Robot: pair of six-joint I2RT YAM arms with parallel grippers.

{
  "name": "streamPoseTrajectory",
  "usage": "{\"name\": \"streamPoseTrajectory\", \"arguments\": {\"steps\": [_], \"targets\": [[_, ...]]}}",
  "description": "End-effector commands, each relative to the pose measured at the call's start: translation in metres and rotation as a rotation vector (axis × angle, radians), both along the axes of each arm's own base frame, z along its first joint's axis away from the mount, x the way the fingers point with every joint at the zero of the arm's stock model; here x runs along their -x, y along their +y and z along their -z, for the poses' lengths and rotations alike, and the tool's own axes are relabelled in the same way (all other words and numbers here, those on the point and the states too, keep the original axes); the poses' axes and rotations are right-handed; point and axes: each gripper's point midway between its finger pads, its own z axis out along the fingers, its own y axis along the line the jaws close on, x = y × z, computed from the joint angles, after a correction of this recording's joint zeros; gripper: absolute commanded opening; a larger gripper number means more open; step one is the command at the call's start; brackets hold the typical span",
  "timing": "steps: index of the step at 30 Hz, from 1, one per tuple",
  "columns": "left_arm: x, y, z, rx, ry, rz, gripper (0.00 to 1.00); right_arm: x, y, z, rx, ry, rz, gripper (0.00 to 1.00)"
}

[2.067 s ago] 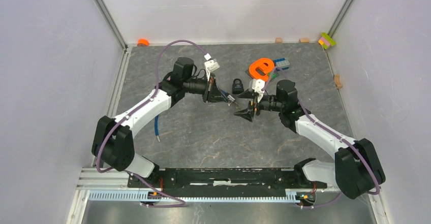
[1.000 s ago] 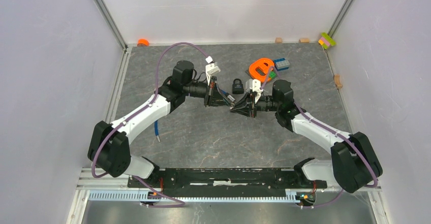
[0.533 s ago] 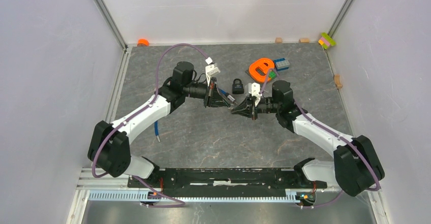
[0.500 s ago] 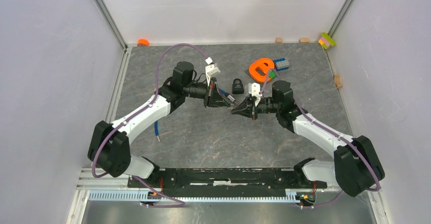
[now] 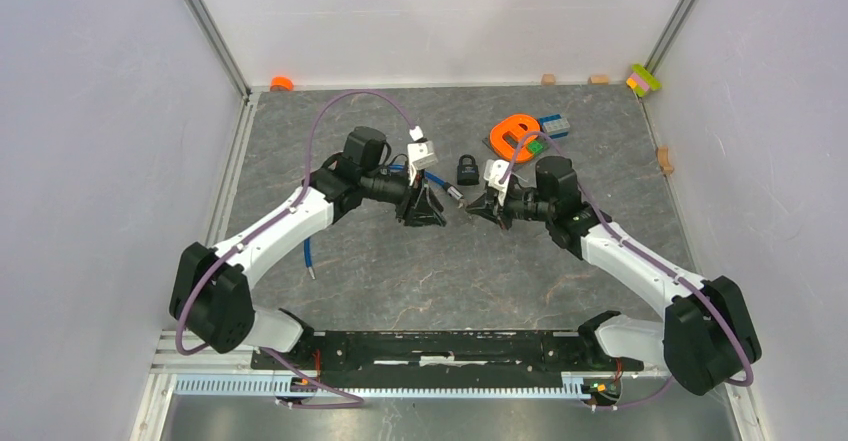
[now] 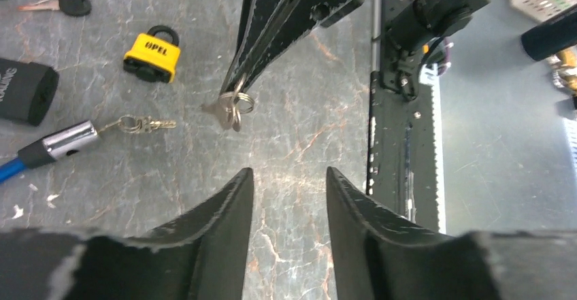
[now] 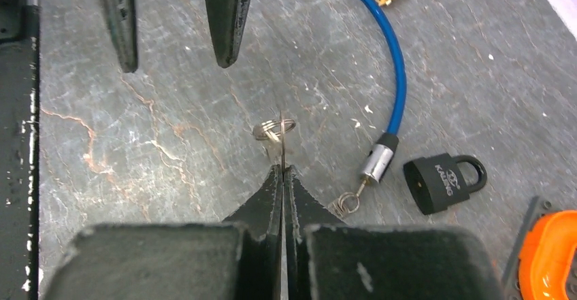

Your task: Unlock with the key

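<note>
Clearly my right hand pinches the key mid-frame, ring dangling; my left hand stands open, probably free to steady the padlock.

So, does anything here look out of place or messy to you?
Nothing is spilled or broken. Among the stray things are small blocks and an orange cap lying along the far edge of the mat, well away from the black padlock and the key pinched in the right hand.
</note>
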Motion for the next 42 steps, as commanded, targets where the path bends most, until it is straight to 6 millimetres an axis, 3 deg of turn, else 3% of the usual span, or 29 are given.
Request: {"name": "streamPoseTrajectory", "arguments": {"steps": [1, 9, 15, 22, 28, 37, 42], "targets": [[-0.014, 0.0, 0.001, -0.079, -0.144, -0.001, 0.55, -0.016, -0.01, -0.013, 0.071, -0.075, 0.064, 0.0], [-0.037, -0.018, -0.012, -0.047, -0.21, -0.008, 0.69, -0.006, -0.012, -0.003, 0.104, -0.032, 0.042, 0.0], [-0.024, -0.035, -0.014, 0.057, -0.326, 0.11, 0.69, 0.006, -0.006, -0.005, 0.067, -0.002, -0.009, 0.0], [-0.016, -0.053, -0.013, 0.087, -0.372, 0.171, 0.56, 0.021, 0.002, -0.003, 0.019, 0.059, -0.084, 0.0], [-0.014, -0.062, -0.008, 0.063, -0.35, 0.198, 0.4, 0.022, 0.001, -0.002, 0.019, 0.068, -0.08, 0.0], [-0.016, -0.06, 0.006, -0.016, -0.322, 0.195, 0.23, 0.021, 0.0, 0.001, 0.029, 0.068, -0.067, 0.0], [-0.016, -0.054, 0.012, -0.067, -0.326, 0.202, 0.22, 0.018, -0.002, 0.003, 0.042, 0.063, -0.054, 0.0]]}}
